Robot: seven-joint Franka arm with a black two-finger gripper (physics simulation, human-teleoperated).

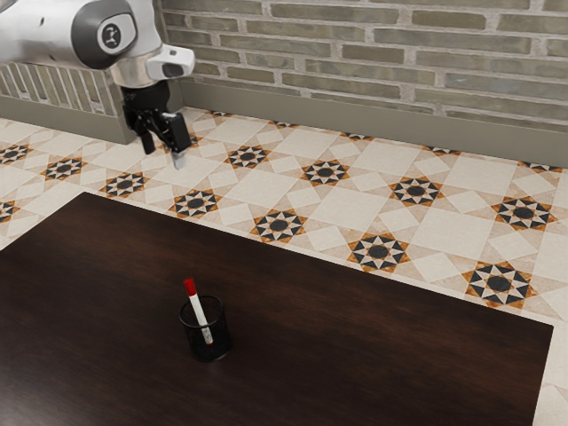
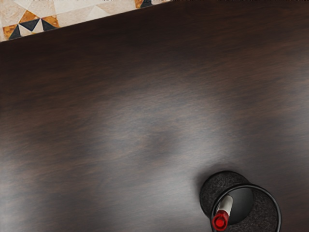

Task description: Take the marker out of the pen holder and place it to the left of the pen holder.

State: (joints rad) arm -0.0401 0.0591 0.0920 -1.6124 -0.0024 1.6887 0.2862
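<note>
Jaws are standing spread, pinching nothing. In the exterior view the gripper is hanging well apart from the cup, which is sitting between its five and six o'clock; the marker is leaning inside, its red end pointing between eleven and twelve. In the wrist view that end is rising by the rim. Good picking is probably needing a centred approach, then lifting along the slant.

The open gripper hangs well apart from the marker in the pen holder.
</note>
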